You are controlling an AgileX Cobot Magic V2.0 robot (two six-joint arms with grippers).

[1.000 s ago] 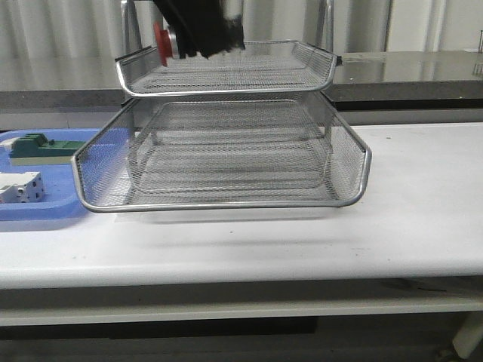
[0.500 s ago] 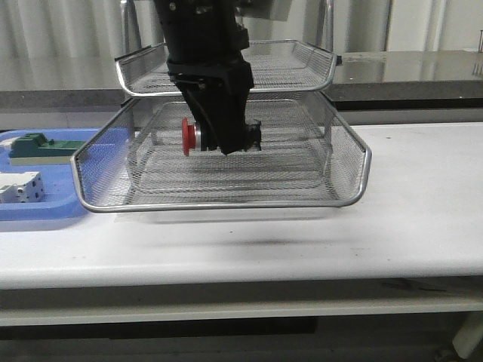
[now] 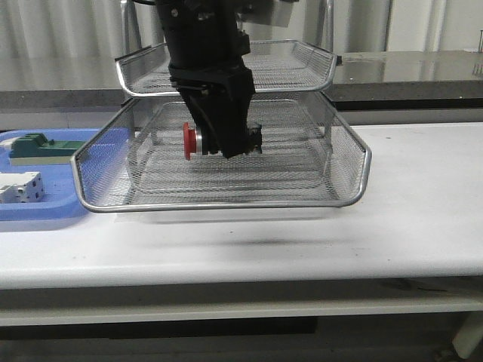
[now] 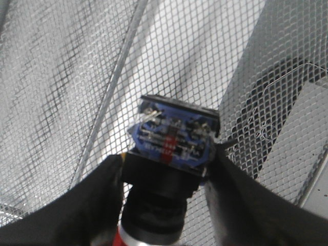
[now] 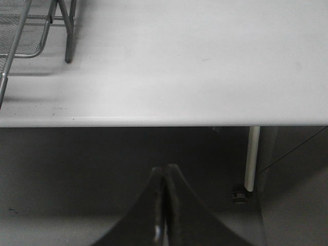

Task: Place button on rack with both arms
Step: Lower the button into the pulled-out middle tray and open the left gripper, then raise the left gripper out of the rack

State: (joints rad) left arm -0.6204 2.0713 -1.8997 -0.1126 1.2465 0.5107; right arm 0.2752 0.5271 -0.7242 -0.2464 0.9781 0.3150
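Note:
My left gripper [image 3: 223, 143] is opening around the button [image 3: 194, 141], whose red cap points left in the front view. It is releasing the button on the lower tray of the silver wire-mesh rack [image 3: 355, 162]. In the left wrist view the button's blue rear block [image 4: 173, 136] sits between my two black fingers [image 4: 92, 200], above the mesh. My right gripper [image 5: 165, 177] is shut and empty, off the table's edge, out of the front view. A rack leg [image 5: 67, 31] shows in the right wrist view.
A flat blue tray [image 3: 45, 207] at the left holds a green block [image 3: 34, 147] and a white breaker [image 3: 19, 186]. The rack's upper tray [image 3: 302, 56] is close behind my left arm. The white table [image 3: 423, 211] stretches right of the rack.
My left arm came down from the upper tray's front to the lower tray with the button in it. In the last half second it barely moved.

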